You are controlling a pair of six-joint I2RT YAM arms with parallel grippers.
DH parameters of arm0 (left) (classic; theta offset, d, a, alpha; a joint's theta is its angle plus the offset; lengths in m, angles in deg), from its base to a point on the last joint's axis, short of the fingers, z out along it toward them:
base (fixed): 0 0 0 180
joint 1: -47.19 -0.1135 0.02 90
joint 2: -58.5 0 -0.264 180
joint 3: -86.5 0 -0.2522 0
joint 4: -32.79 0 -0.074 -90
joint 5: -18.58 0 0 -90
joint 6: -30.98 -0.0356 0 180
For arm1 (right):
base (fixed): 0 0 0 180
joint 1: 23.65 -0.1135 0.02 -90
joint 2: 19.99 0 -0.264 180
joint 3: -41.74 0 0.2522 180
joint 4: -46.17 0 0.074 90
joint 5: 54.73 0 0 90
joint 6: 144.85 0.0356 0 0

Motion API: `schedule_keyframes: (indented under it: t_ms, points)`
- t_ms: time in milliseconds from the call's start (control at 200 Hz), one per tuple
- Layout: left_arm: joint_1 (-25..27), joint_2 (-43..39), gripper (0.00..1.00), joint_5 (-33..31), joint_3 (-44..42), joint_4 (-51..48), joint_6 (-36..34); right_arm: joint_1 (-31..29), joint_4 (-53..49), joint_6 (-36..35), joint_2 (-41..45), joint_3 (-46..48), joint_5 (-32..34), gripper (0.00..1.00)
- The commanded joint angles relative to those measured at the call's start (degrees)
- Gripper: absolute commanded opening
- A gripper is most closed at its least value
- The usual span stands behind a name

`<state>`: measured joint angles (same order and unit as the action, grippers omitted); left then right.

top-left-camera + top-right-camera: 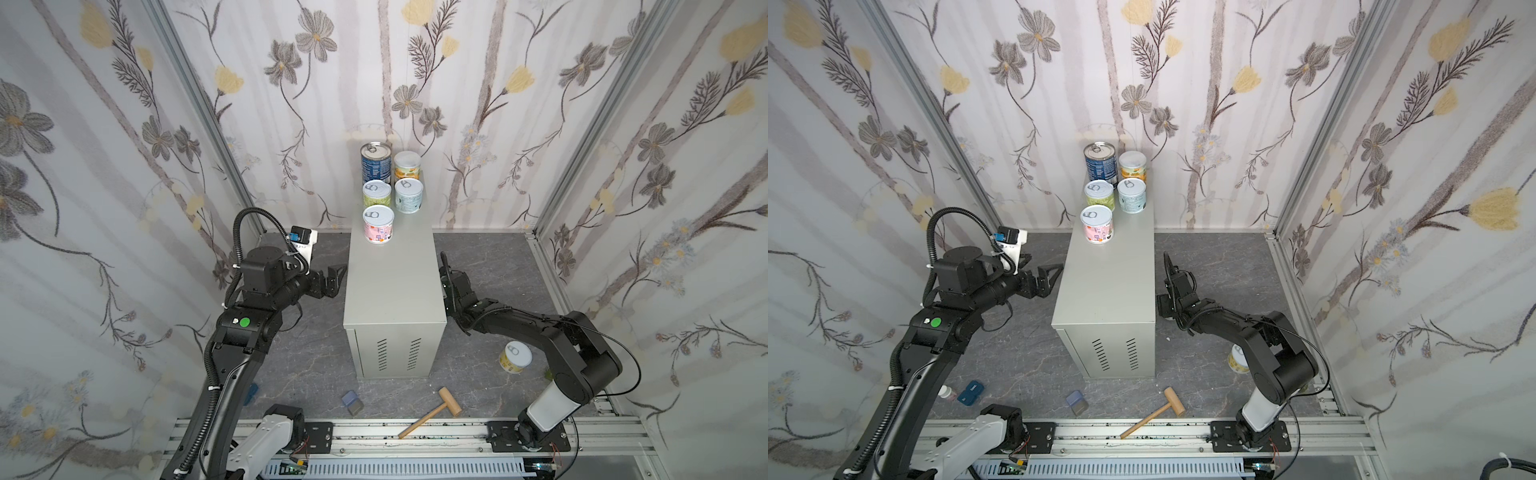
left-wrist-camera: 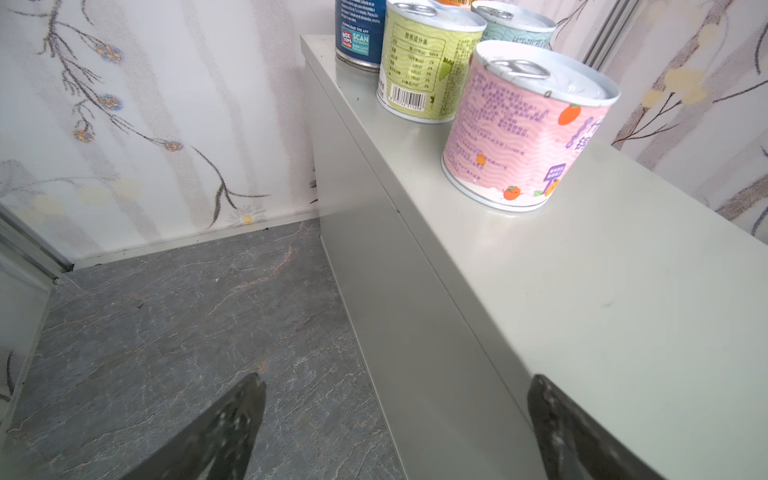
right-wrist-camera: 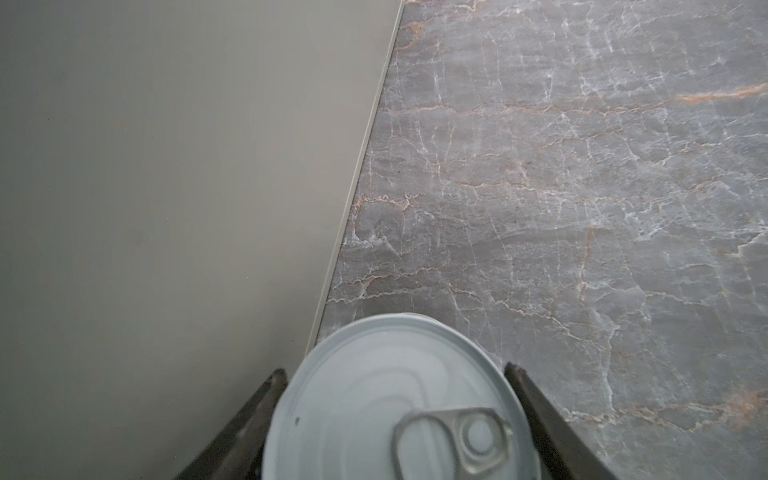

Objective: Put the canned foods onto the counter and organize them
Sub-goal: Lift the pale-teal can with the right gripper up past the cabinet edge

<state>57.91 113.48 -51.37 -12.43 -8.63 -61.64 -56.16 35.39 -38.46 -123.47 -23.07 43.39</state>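
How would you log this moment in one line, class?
left gripper: open, beside counter | right gripper: shut on can | counter: five cans | floor: yellow can

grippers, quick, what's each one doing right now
left gripper: open, holding nothing
right gripper: closed on a white-lidded can

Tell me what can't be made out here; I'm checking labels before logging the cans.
Right wrist view: gripped can shows only its lid; label hidden beneath.
Both top views: right arm covers that can.
A top view: yellow can partly behind the arm.
Also orange can: print too small.
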Motion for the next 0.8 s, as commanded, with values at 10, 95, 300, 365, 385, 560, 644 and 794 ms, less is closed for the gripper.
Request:
schedule_keyframes:
  t_ms: [10, 95, 300, 365, 385, 560, 644, 794]
  points:
    - [-0.09, -0.35, 1.00, 1.30, -0.32, 2.17, -0.15, 0.07, 1.20, -0.86, 1.47, -0.96, 1.77, 0.62]
    - [-0.09, -0.40, 1.00, 1.50, -0.34, 2.15, -0.11, 0.09, 0.28, -1.34, 2.63, -1.33, 2.57, 0.59]
    - [-0.10, -0.52, 1.00, 1.75, -0.46, 2.38, 0.06, 0.56, -2.10, -2.70, 7.27, -1.98, 4.01, 0.57]
    - [-0.09, -0.47, 1.00, 1.98, -0.51, 2.50, 0.14, 0.95, -3.49, -3.33, 8.99, -2.74, 3.92, 0.57]
    - [-0.08, -0.49, 1.00, 2.08, -0.58, 2.45, 0.23, 1.10, -4.01, -3.59, 9.56, -3.09, 3.84, 0.57]
    - [-0.08, -0.56, 1.00, 2.67, -0.95, 2.87, 0.68, 2.01, -8.63, -6.06, 15.24, -6.92, 4.55, 0.57]
    - [-0.04, -0.71, 1.00, 2.83, -0.95, 2.84, 0.60, 2.53, -10.84, -7.44, 17.71, -9.21, 4.71, 0.57]
    - [-0.07, -0.75, 1.00, 3.38, -1.11, 3.11, 1.10, 3.40, -14.40, -9.72, 21.40, -13.82, 2.76, 0.57]
